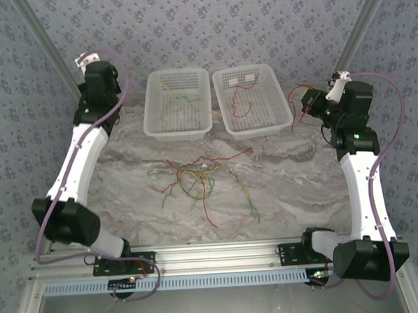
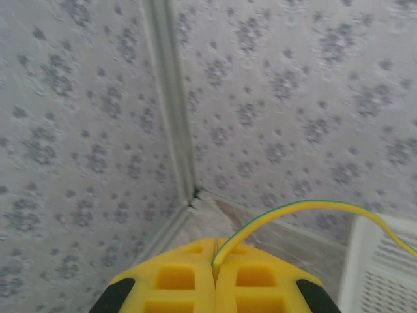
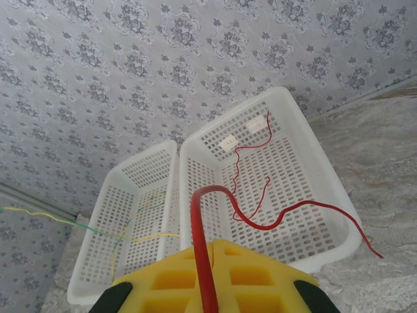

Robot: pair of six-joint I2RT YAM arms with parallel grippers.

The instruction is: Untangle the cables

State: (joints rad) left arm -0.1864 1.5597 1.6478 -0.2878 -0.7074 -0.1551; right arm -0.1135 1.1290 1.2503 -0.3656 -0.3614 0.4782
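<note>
A tangle of red, green, yellow and orange cables (image 1: 199, 178) lies on the marble table in front of two baskets. My left gripper (image 2: 215, 257) is raised at the far left corner (image 1: 85, 63) and is shut on a yellow-green cable (image 2: 293, 212) that arcs right toward the left basket (image 1: 148, 103). My right gripper (image 3: 212, 251) hovers at the far right (image 1: 311, 102), shut on a red cable (image 3: 306, 212) that trails over the right basket (image 3: 326, 163). A second red cable (image 3: 251, 156) lies inside that basket.
The two white mesh baskets stand side by side at the back of the table, with yellow and green cables (image 1: 181, 102) in the left one. Patterned walls and metal frame posts (image 2: 169, 98) close in the back corners.
</note>
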